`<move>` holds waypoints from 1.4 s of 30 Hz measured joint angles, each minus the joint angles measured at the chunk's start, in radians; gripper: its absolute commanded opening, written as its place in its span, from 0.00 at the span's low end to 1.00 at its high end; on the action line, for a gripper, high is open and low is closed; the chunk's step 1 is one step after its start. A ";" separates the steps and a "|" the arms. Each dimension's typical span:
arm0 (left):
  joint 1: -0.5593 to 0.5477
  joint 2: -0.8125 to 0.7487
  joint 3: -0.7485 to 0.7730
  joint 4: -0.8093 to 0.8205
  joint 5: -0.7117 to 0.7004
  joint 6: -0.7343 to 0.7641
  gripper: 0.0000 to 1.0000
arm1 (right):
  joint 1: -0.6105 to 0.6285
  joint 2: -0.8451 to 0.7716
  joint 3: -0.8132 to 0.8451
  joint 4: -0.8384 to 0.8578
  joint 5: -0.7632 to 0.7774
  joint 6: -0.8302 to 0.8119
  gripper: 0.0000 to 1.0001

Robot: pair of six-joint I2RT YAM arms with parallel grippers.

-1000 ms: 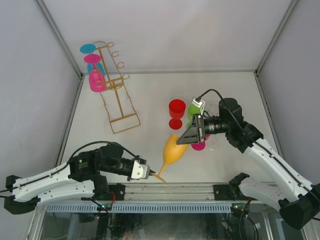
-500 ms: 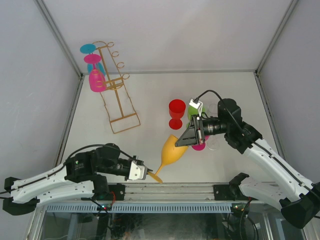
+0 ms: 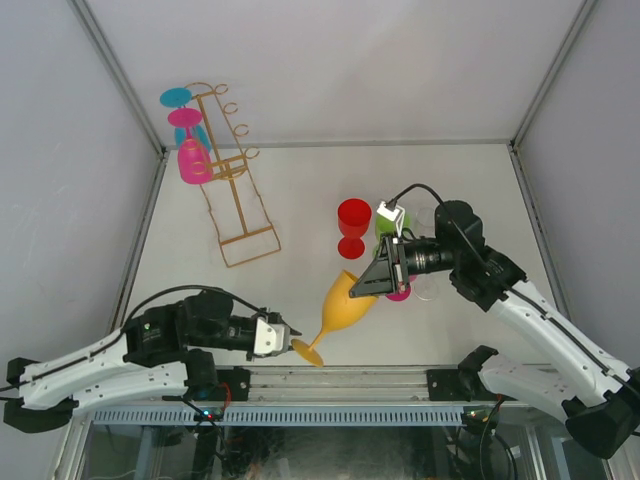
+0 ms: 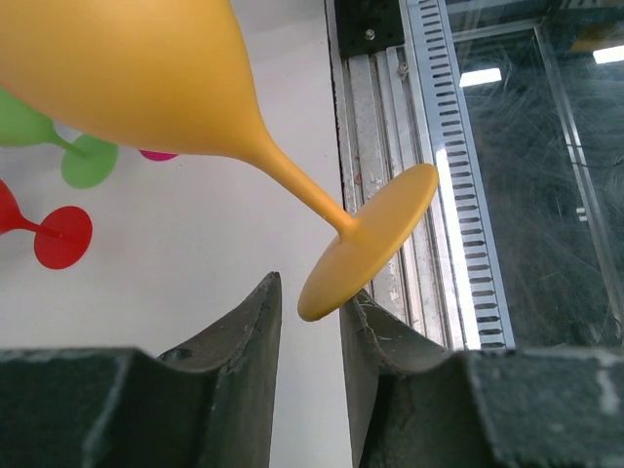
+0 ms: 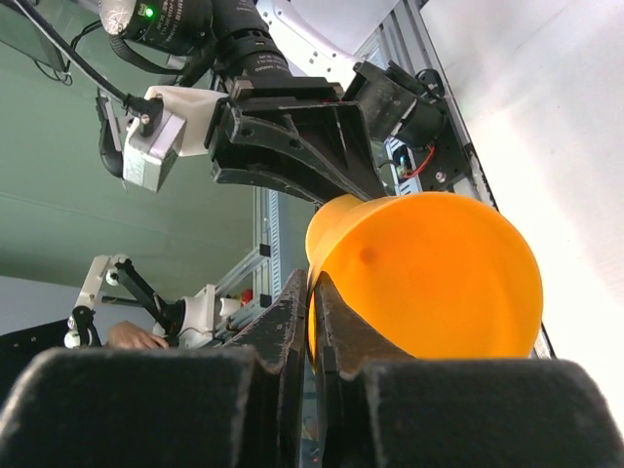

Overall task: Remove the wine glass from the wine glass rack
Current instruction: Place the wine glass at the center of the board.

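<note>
- Your orange glass [image 3: 345,300] is off the rack [image 3: 235,195] and well apart from it. It hangs tilted over the near middle of the worktop [image 3: 300,190], with the bowl toward the right arm and the foot toward the front edge.
- Your right fingers [image 5: 288,322] are clenched on the wall of the bowl at its rim, so they carry the glass.
- Your left fingers [image 4: 244,341] are released, parted on either side of the foot's edge. You cannot tell whether one of them brushes it.
- By my reading, the lifting-off is done for this glass. What is left is to stand it upright, probably near the red glass [image 3: 353,217] and the green glass [image 3: 385,222].
- A pink glass [image 3: 193,162] and a blue glass [image 3: 177,97] hang upside down on the rack, in case those count too.
</note>
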 measured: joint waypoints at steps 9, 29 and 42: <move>0.000 -0.011 0.000 0.032 -0.027 -0.035 0.70 | 0.029 -0.013 0.051 -0.107 0.121 -0.043 0.00; 0.015 -0.109 -0.101 0.204 -0.497 -0.376 1.00 | 0.411 0.023 0.235 -0.409 1.036 -0.321 0.00; 0.410 -0.138 -0.083 0.054 -0.586 -0.692 1.00 | 0.423 0.203 0.242 -0.449 1.257 -0.352 0.00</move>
